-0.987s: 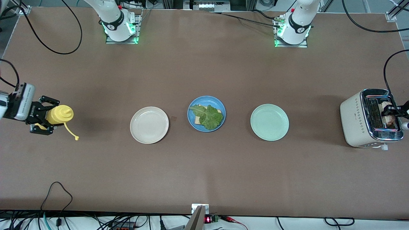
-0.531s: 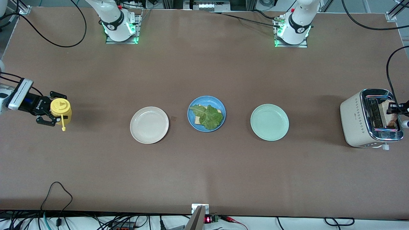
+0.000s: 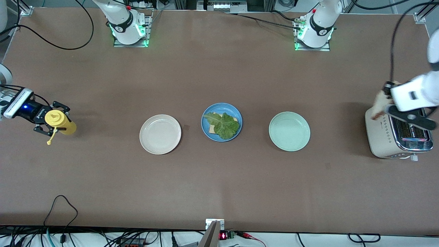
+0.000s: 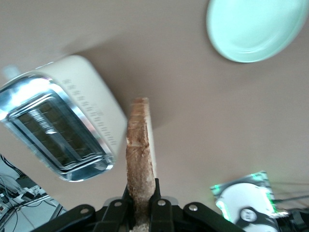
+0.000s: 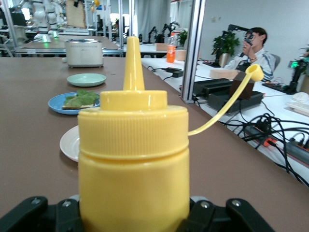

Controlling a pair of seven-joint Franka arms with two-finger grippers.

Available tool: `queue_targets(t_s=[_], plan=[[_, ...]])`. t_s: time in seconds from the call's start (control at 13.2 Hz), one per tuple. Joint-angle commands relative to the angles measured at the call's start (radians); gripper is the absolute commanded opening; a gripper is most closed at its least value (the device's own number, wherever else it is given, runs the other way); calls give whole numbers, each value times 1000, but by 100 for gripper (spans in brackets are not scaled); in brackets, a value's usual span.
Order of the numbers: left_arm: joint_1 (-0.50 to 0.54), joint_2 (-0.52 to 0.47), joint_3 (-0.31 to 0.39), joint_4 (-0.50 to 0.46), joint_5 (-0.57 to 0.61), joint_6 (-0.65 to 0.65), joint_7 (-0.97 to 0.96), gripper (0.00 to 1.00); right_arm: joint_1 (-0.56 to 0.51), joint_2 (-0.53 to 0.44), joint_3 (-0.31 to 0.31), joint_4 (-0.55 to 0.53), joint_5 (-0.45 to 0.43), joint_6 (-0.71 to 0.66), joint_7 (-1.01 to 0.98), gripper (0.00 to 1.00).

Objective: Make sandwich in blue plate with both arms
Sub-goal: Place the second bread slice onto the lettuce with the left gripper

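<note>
The left gripper (image 4: 142, 212) pinches a toasted bread slice (image 4: 141, 154) by one edge, held up over the toaster (image 3: 398, 137) at the left arm's end of the surface (image 3: 219, 178). From there the mint-green plate (image 3: 289, 131) lies between this gripper and the blue plate (image 3: 221, 122), which carries a bread slice under a lettuce leaf (image 3: 223, 125).

The right gripper (image 3: 46, 125) is clamped on a yellow squeeze bottle (image 5: 133, 164), cap open, above the right arm's end, with the cream plate (image 3: 160, 134) between it and the blue plate.

To do this well, carry the slice clear over the mint-green plate, turn it flat and square it to the lower slice before letting go low, so the leaf stays put.
</note>
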State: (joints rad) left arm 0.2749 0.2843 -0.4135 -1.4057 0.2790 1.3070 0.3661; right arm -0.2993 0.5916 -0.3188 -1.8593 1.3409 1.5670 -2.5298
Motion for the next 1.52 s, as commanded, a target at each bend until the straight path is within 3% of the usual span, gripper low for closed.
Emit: queue_targets(t_s=[0.0, 0.3, 0.46, 0.68, 0.99, 1.29, 1.37, 1.44], plan=[[-71, 45, 12, 28, -155, -22, -73, 1, -43, 30, 20, 2, 52, -39, -20, 0], [-121, 189, 12, 28, -520, 23, -168, 1, -52, 63, 20, -37, 52, -103, -67, 0], [-128, 266, 12, 10, -778, 119, -154, 1, -49, 80, 21, -37, 52, -114, -69, 0], [-181, 355, 12, -10, -1039, 274, -145, 1, -46, 120, 24, -29, 93, -116, -81, 0], [-282, 389, 10, -207, -1361, 611, 141, 1, -49, 162, 26, -29, 112, -116, -104, 0], [-286, 447, 12, -308, -1492, 686, 483, 1, -52, 183, 24, -29, 110, -116, -103, 0], [-284, 464, 12, -318, -1494, 686, 520, 1, -53, 182, 23, -26, 106, -116, -101, 3], [-283, 476, 12, -325, -1492, 686, 525, 1, -61, 180, 21, -23, 100, -116, -86, 45]])
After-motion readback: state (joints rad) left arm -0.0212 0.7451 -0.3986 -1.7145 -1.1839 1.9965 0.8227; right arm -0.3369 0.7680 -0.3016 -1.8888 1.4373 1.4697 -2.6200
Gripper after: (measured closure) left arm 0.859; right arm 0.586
